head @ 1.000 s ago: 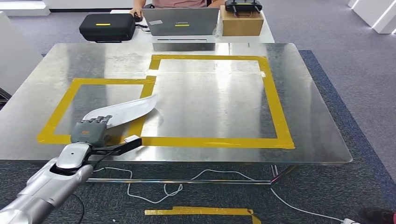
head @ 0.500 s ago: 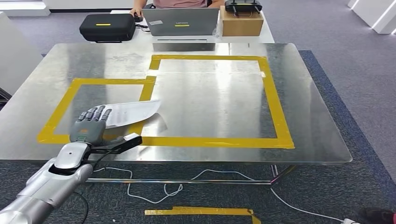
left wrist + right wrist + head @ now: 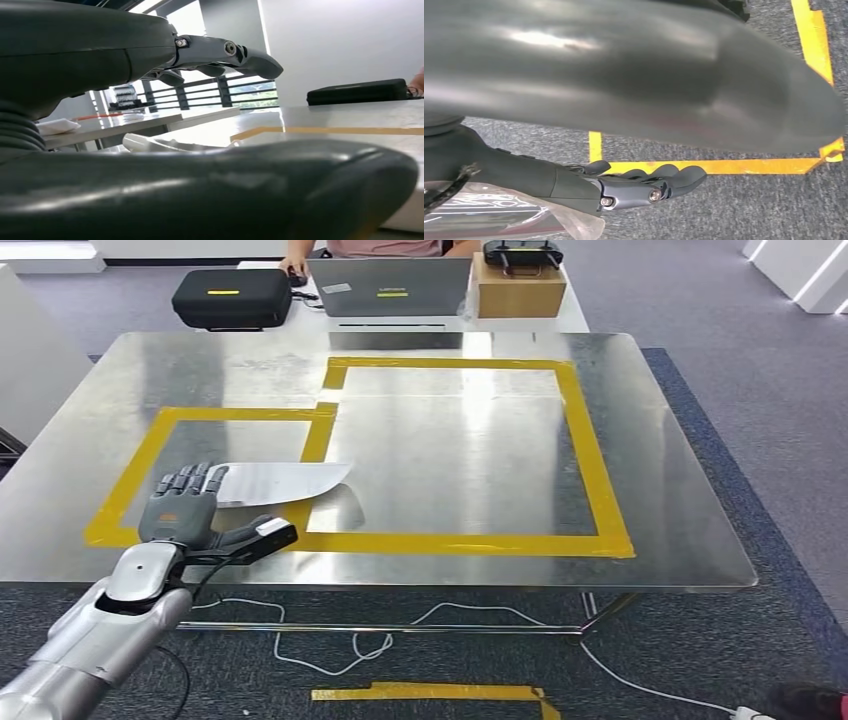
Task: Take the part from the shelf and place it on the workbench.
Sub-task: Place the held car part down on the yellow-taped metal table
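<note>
The part [image 3: 285,481], a pale curved sheet-metal blade, lies flat on the steel workbench [image 3: 450,460], across the right side of the smaller yellow tape frame [image 3: 135,475]. My left hand [image 3: 185,510] hovers at the blade's near-left end, its fingers stretched out over it and the thumb held apart to the side. The left wrist view has the part [image 3: 165,145] resting on the table between the raised fingers [image 3: 220,52] and the thumb, with a gap to the fingers. My right hand [image 3: 624,187] hangs over the carpet, fingers loosely extended and holding nothing.
A larger yellow tape frame [image 3: 590,460] marks the bench's middle and right. Beyond the far edge stand a black case [image 3: 230,297], a laptop [image 3: 390,287] and a cardboard box [image 3: 517,290], with a person [image 3: 385,246] behind. White cables [image 3: 350,640] trail under the bench.
The part has gone from tilted up to lying flat on the bench. My left hand has moved slightly left and its fingers have lifted off the blade.
</note>
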You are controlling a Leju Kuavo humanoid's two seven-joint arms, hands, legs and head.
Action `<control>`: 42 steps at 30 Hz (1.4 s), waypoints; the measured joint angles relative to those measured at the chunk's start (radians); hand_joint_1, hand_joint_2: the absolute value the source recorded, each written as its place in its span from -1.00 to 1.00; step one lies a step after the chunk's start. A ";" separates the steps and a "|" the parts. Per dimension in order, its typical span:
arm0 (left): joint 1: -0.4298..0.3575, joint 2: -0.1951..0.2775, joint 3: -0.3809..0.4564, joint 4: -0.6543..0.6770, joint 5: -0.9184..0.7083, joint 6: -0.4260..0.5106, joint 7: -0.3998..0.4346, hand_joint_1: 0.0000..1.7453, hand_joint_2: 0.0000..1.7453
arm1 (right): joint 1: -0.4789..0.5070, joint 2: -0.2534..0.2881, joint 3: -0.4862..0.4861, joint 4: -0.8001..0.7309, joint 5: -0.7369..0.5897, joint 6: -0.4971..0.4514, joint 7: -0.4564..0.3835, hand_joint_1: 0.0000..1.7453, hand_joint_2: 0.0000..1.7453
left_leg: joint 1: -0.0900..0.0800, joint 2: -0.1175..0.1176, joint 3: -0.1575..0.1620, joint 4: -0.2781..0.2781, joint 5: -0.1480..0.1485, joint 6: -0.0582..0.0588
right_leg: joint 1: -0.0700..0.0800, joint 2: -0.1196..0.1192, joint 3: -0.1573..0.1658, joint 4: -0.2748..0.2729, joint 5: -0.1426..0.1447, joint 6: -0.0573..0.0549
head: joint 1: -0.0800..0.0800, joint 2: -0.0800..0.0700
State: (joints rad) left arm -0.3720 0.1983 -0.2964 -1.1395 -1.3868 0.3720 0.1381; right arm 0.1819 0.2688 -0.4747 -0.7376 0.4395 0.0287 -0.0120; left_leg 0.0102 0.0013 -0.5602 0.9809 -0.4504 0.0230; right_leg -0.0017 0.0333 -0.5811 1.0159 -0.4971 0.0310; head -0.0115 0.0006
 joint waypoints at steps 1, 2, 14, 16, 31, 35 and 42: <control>0.001 0.000 0.002 -0.001 0.001 0.000 0.000 -1.00 -1.00 | 0.001 -0.002 0.001 0.000 0.000 0.000 0.000 -1.00 -1.00 | 0.003 0.003 -0.001 -0.008 0.007 0.004 | 0.000 -0.007 -0.018 0.041 -0.031 0.004 | 0.003 0.000; 0.002 0.000 0.004 -0.001 0.001 -0.001 0.000 -1.00 -1.00 | 0.001 -0.003 0.001 0.000 -0.001 -0.001 -0.001 -1.00 -1.00 | 0.003 0.006 -0.004 -0.010 0.010 0.006 | -0.002 -0.015 -0.044 0.100 -0.069 0.008 | 0.005 0.000; 0.017 0.009 0.021 -0.001 0.008 -0.021 0.000 -1.00 -1.00 | 0.001 -0.013 0.005 0.000 -0.001 -0.011 0.003 -1.00 -1.00 | 0.016 0.013 -0.055 0.021 0.039 -0.057 | -0.027 -0.023 0.057 -0.014 -0.017 0.007 | 0.008 0.000; 0.018 0.010 0.023 -0.001 0.011 -0.030 0.001 -1.00 -1.00 | 0.001 -0.013 0.005 -0.003 -0.001 -0.012 0.008 -1.00 -1.00 | 0.018 0.011 -0.078 0.075 -0.016 -0.063 | -0.025 -0.024 0.038 -0.013 -0.002 -0.014 | 0.005 0.000; 0.024 0.024 0.041 0.002 0.012 -0.047 0.016 -1.00 -1.00 | 0.004 -0.012 0.005 -0.005 0.003 -0.021 0.015 -1.00 -1.00 | -0.020 0.004 0.073 -0.023 -0.045 0.017 | 0.007 -0.022 -0.083 0.016 0.056 -0.006 | 0.002 0.000; 0.048 0.028 0.048 0.002 0.012 -0.058 0.029 -1.00 -1.00 | 0.007 -0.012 0.005 -0.008 0.010 -0.023 0.025 -1.00 -1.00 | -0.017 0.012 0.013 -0.023 0.002 0.020 | -0.002 -0.025 -0.140 0.248 -0.097 0.013 | 0.007 0.000; 0.086 0.056 0.089 0.001 0.012 -0.058 0.041 -1.00 -1.00 | 0.013 -0.012 0.004 -0.029 0.027 -0.017 0.037 -1.00 -1.00 | -0.020 0.017 -0.062 0.004 0.059 -0.010 | -0.008 -0.029 0.120 -0.041 -0.048 0.008 | 0.007 0.000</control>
State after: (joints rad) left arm -0.2865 0.2541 -0.2071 -1.1380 -1.3746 0.3137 0.1787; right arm 0.1952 0.2571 -0.4711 -0.7667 0.4662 0.0117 0.0255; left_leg -0.0096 0.0182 -0.6219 0.9849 -0.3913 0.0131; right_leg -0.0095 0.0042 -0.4609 0.9753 -0.5451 0.0386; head -0.0041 0.0006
